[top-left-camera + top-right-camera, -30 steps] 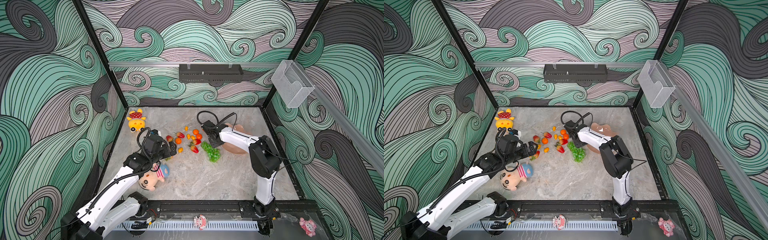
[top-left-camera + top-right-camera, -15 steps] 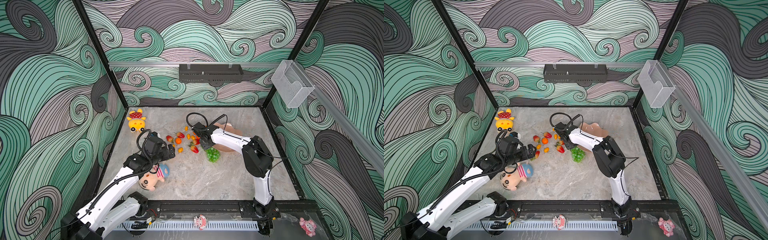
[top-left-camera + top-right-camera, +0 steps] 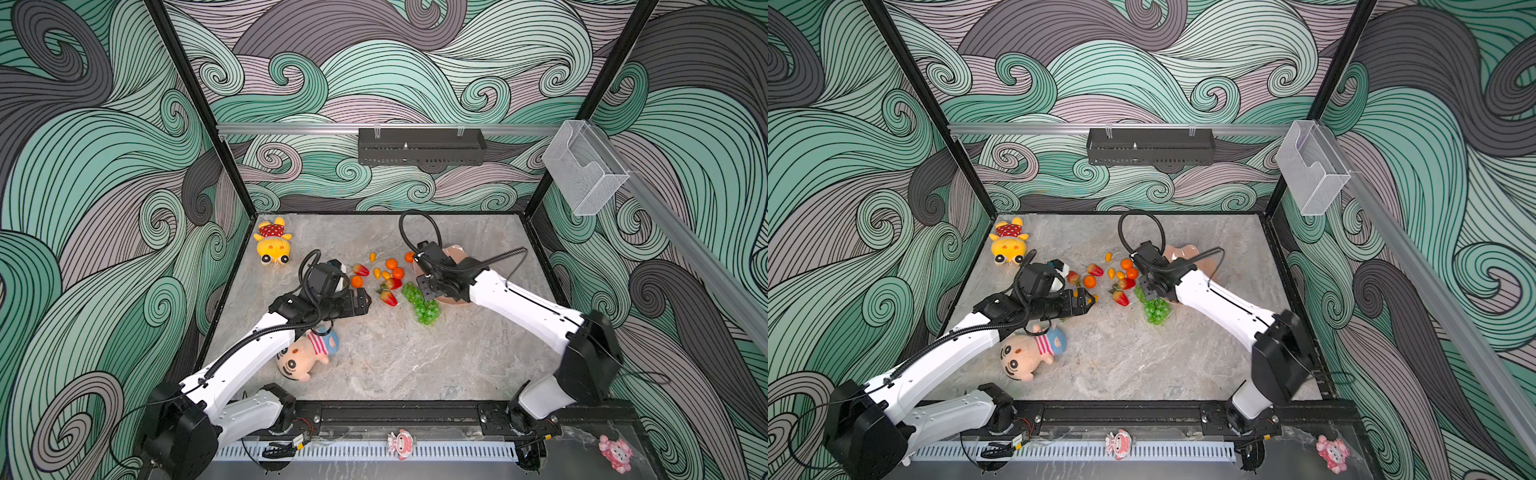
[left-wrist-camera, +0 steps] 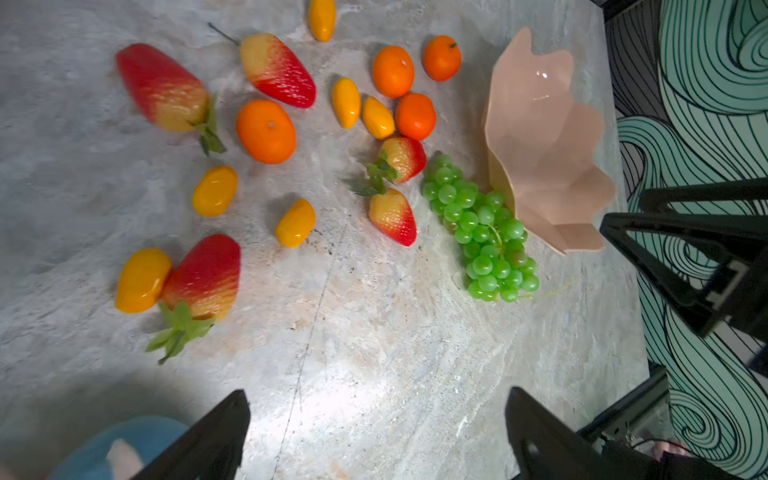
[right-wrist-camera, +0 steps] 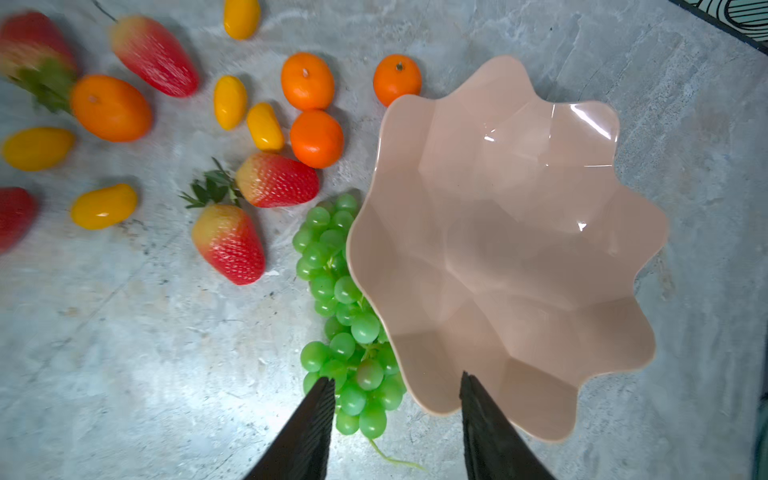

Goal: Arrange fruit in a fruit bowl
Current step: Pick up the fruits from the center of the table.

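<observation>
On the table we find the bowl, its rim over the grapes, loose fruit beside. Our right gripper hovers above that rim, half open, holding nothing; our left gripper, wide and empty, hangs near a doll.

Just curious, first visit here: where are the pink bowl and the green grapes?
fruit bowl [image 5: 519,232]: right wrist view, bare inner floor.
grape bunch [image 4: 478,224]: left wrist view, middle of the cluster.
</observation>
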`<state>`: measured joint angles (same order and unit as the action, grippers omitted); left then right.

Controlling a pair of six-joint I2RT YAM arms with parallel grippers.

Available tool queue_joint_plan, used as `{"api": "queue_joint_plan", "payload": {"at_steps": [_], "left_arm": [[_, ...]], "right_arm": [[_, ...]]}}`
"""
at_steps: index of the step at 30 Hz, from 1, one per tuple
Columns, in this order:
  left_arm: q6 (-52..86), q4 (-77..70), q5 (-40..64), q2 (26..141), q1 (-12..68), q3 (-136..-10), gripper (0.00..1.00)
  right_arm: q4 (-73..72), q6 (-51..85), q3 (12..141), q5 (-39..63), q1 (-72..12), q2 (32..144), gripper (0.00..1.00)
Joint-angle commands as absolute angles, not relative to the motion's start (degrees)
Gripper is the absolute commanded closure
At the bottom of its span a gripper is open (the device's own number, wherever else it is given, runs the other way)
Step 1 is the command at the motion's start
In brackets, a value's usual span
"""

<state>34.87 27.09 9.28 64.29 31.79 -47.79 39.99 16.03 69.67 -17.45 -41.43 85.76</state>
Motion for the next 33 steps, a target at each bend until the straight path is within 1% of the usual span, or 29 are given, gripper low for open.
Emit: {"api": "queue_joint_plan", "payload": {"at_steps": [1, 6, 9, 13, 16, 20, 24, 30, 33], "left_arm": [[33.61, 23.5, 11.69, 66.08, 34.97, -50.1, 0.01], [34.39, 19.2, 11.57, 71.72, 40.83, -51.55, 0.01], [34.97, 16.76, 11.43, 75.83, 44.46, -53.51, 0.01], [35.67, 13.51, 11.74, 80.4, 47.61, -55.97, 0.01], [36.74, 9.54, 11.95, 82.9, 48.38, -56.11, 0.02], [37.96, 7.11, 10.8, 83.32, 48.42, -56.16, 0.01], [38.27, 7.29, 9.02, 82.89, 48.39, -56.16, 0.01], [37.79, 9.24, 8.04, 82.62, 48.38, -56.0, 0.02], [37.86, 9.64, 7.95, 82.52, 48.41, -56.09, 0.01]], "right_arm": [[36.47, 21.57, 61.73, -9.85, -38.89, 78.23, 0.51], [29.66, 27.69, 47.74, 2.01, -32.94, 66.49, 0.52], [26.14, 29.52, 41.93, 8.39, -29.44, 64.0, 0.54], [20.97, 30.82, 37.62, 12.4, -26.77, 64.04, 0.55], [15.97, 31.0, 36.93, 14.09, -26.28, 66.96, 0.56], [11.24, 32.09, 36.58, 15.07, -26.18, 70.01, 0.58], [10.71, 32.17, 37.29, 15.01, -26.19, 72.99, 0.61], [11.59, 31.43, 37.44, 15.11, -26.18, 74.18, 0.69], [12.04, 31.17, 37.22, 15.43, -26.16, 74.11, 0.76]]}}
